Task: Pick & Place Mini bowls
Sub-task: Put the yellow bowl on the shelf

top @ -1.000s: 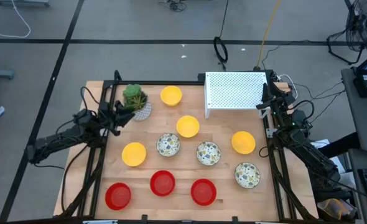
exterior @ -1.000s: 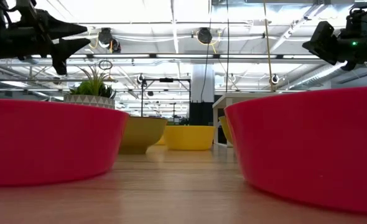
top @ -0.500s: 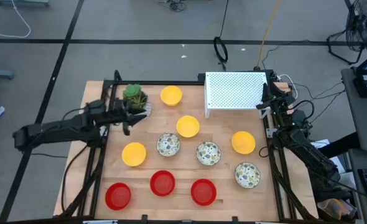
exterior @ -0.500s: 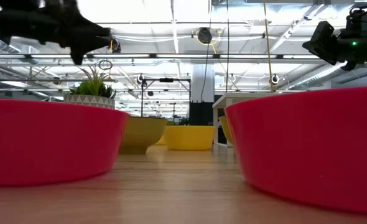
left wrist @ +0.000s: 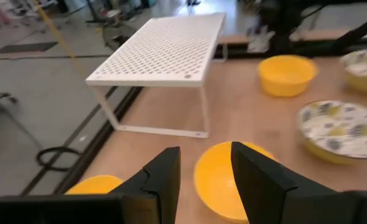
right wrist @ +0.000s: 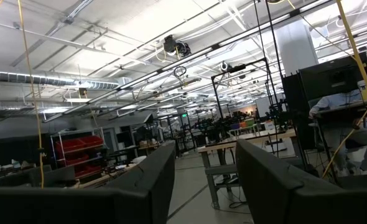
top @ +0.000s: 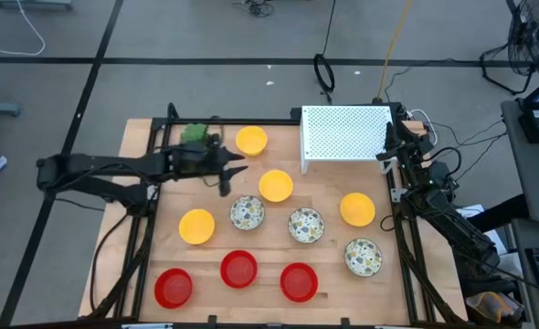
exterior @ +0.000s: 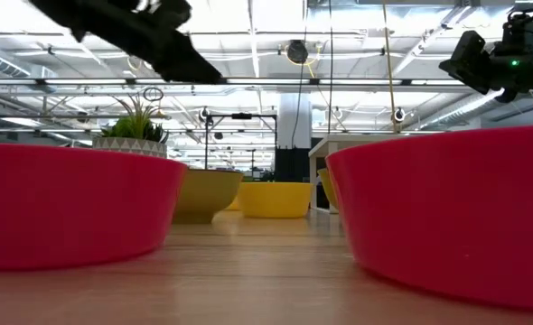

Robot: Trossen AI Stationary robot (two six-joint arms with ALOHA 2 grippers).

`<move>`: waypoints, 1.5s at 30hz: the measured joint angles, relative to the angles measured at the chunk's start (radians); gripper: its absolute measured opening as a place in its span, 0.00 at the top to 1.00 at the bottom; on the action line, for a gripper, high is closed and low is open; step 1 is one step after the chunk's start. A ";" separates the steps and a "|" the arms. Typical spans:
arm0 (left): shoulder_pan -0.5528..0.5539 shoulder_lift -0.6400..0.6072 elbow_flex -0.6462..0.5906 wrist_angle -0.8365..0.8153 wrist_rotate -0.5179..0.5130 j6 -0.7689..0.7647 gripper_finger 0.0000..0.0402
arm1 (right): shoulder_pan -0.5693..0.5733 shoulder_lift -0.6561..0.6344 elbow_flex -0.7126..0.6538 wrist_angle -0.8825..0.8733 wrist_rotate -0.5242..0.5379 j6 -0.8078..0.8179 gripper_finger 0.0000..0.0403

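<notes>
We see bright, even overhead light from ceiling strips [exterior: 357, 81], glaring in the low view. The near red bowls [exterior: 68, 203] look soft; the left wrist view's edges blur.

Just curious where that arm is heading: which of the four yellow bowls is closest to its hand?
The yellow bowl mid-table, in front of the white perforated rack. The left hand, open, hovers just beside it; the other three yellow bowls sit farther off.

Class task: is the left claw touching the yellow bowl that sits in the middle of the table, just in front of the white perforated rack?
Apart. The left wrist view shows the left claw open, the yellow bowl lying beyond and between its fingers; the low view shows that arm high above the table.
</notes>
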 joint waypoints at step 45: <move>0.282 0.699 0.216 -0.039 0.009 0.161 0.80 | 0.000 0.003 0.000 -0.004 0.000 0.000 0.61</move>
